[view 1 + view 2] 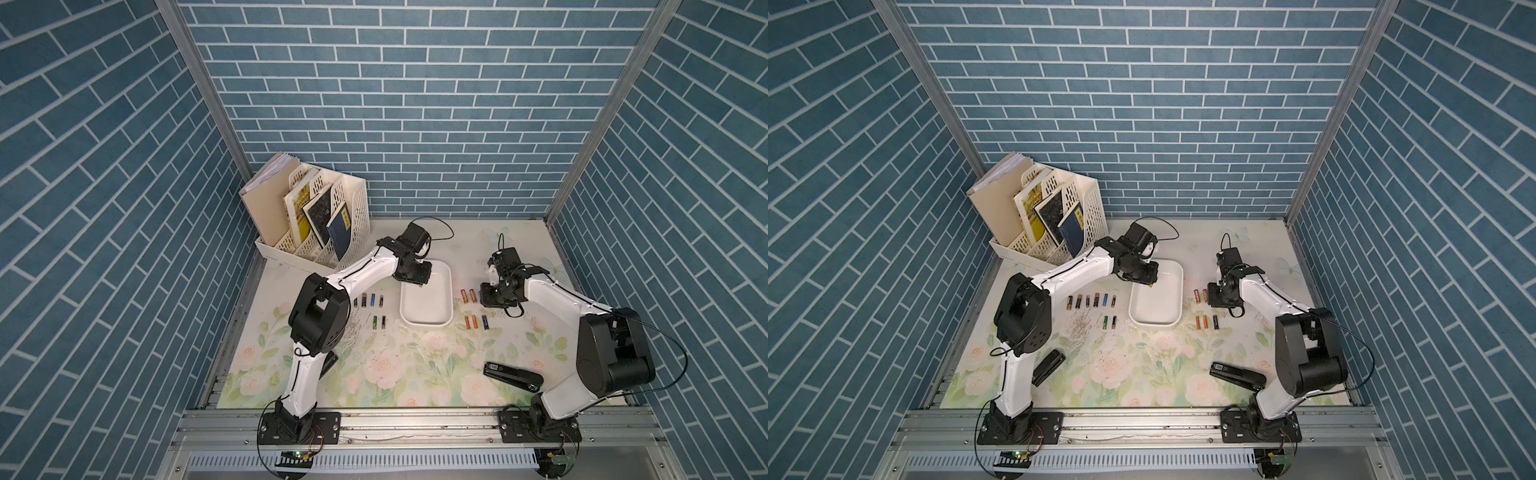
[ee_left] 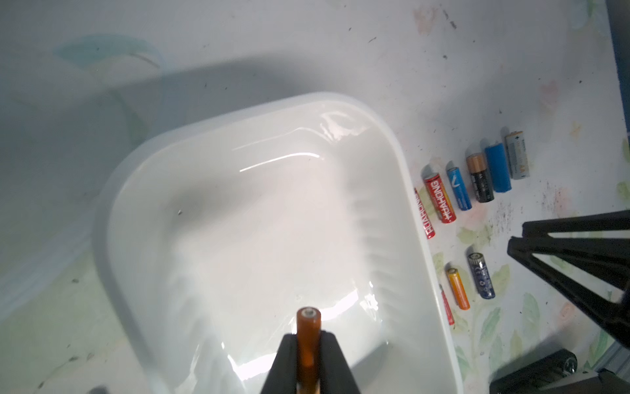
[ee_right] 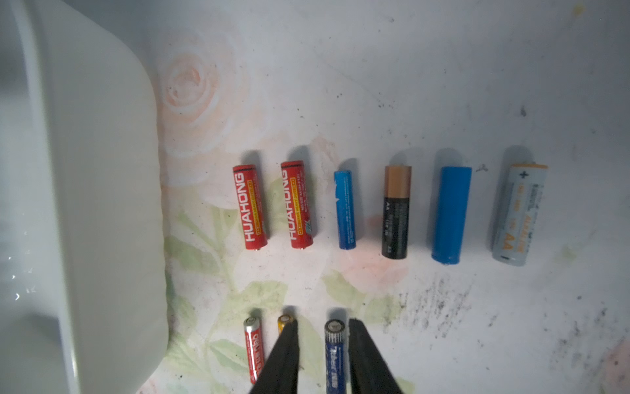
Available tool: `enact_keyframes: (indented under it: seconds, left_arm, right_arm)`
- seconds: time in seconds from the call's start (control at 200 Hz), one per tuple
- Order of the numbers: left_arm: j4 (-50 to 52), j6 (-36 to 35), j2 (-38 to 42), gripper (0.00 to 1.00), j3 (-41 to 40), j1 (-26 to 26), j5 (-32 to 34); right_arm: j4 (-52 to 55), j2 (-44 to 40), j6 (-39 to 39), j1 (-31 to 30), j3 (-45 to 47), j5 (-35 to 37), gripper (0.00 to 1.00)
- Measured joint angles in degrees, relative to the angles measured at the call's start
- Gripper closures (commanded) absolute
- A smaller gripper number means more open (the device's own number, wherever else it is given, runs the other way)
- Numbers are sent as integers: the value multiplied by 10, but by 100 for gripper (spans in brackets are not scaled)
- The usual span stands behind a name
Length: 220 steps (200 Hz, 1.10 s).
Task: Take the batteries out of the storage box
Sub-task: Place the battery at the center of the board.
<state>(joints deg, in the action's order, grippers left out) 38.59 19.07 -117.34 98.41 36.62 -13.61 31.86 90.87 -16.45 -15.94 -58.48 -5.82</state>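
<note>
The thin orange battery [image 2: 308, 324] is pinched tight in the left pincer [image 2: 308, 339]. It hangs over the shallow white plastic storage box [image 2: 405, 170], which looks empty. It should go up over the rim, then sideways. It should be laid down softly by the row of batteries [image 1: 365, 300] on the flowery desk [image 1: 415, 374], so it does not roll. The right pincer [image 3: 324, 322] is a little open above a dark blue battery [image 3: 335, 354] lying on the desk.
</note>
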Motion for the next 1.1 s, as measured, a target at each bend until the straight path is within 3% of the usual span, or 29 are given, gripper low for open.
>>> enact_keyframes:
  seconds: [0.53,0.82,1.1]
  left_arm:
    - [-16,23,215,83,-283,-104,31]
    - [-30,59,224,83,-386,-116,35]
    - [-50,75,212,83,-396,-118,42]
  right_arm:
    - [-11,7,4,1,0,-11,71]
    - [-11,7,4,1,0,-11,71]
    - [-10,7,6,1,0,-11,71]
